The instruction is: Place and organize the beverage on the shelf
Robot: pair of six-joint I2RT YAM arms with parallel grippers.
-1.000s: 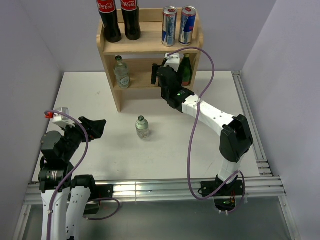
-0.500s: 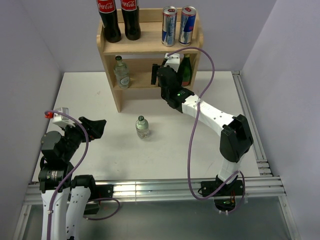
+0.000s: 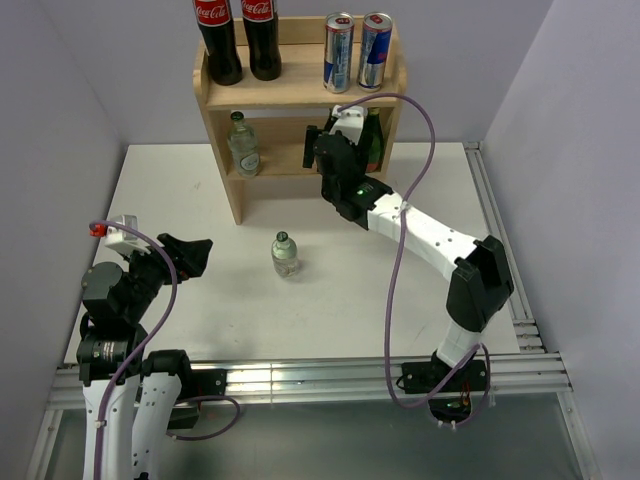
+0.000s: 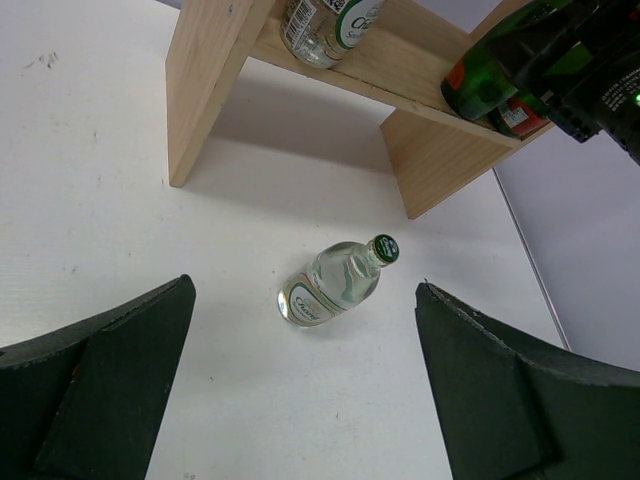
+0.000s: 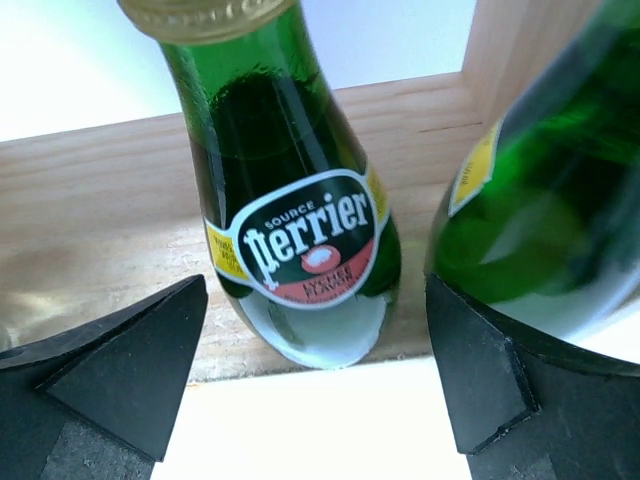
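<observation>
Compared with half a second ago, the right arm has swung its elbow a little outward, to its own right. The right hand (image 5: 312, 330) itself has hardly moved and is at the lower tier of the light wooden two-tier shelf (image 3: 222, 180). Its fingers are apart. Between them, touched by neither, a green glass bottle with a white-and-red label (image 5: 290, 180) stands upright on the lower board. A second green glass bottle (image 5: 540, 200) stands just beside it, to the right in the wrist view. I judge that the bottle is released and that the arm begins to draw back.

This means seven drinks are in place. They are the two green bottles, one clear glass bottle with a green cap (image 3: 243, 145) at the left of the lower tier, and two slim silver-blue-red cans (image 3: 338, 52) on the top tier, along with two tall dark cola bottles (image 3: 218, 45). One drink remains: the other clear green-capped bottle (image 4: 335, 285). It stands alone on the white tabletop (image 3: 180, 190), a little in front of the shelf and not touching it. The left hand (image 3: 188, 255) hovers near this bottle with its fingers wide apart, holding nothing, and it has not moved.

The tabletop is matt white, with a few small dark marks visible in the left wrist view. Plain pale grey-lilac walls close it on three sides, and an aluminium rail (image 3: 300, 378) runs along the near edge.
</observation>
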